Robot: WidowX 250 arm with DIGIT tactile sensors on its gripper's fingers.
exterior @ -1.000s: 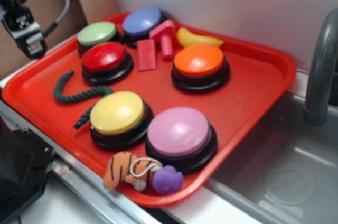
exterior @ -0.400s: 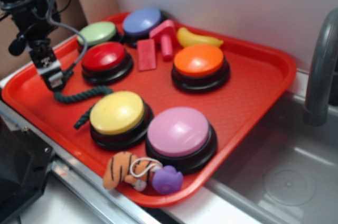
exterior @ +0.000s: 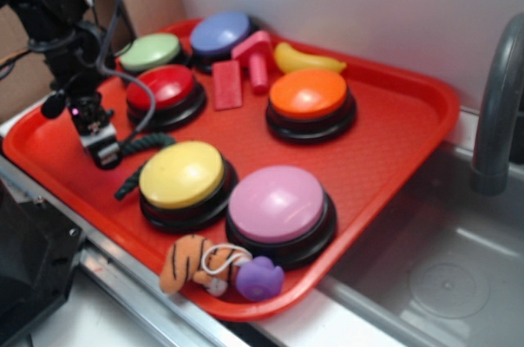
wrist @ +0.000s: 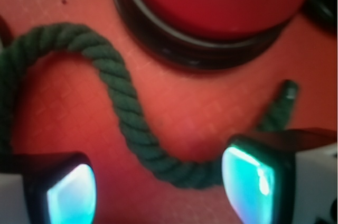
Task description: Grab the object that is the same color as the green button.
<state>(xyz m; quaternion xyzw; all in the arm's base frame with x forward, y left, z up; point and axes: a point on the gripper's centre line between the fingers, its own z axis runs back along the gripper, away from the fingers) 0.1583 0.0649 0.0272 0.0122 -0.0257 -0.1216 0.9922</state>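
Observation:
The object, a dark green twisted rope piece [exterior: 144, 142], lies wavy on the red tray [exterior: 393, 142] between the red button [exterior: 162, 89] and the yellow button [exterior: 182, 173]. My gripper [exterior: 102, 150] hangs low over its left part and hides that end in the exterior view. In the wrist view the rope [wrist: 124, 110] curves down from the upper left and runs between my open fingers; the gripper [wrist: 158, 192] holds nothing. The right fingertip [wrist: 248, 182] sits close beside the rope's low bend. The green button [exterior: 151, 51] stands at the tray's back left.
On the tray also stand a blue button [exterior: 219, 33], an orange button [exterior: 309, 95] and a pink button [exterior: 277, 204], with pink blocks [exterior: 237, 73], a toy banana [exterior: 307, 60], a tiger toy [exterior: 192, 263] and a purple toy [exterior: 260, 278]. A sink [exterior: 442, 273] and faucet [exterior: 495, 110] lie right.
My gripper has moved from the tray's back left corner forward and down, to just above the rope. Nothing on the tray has moved.

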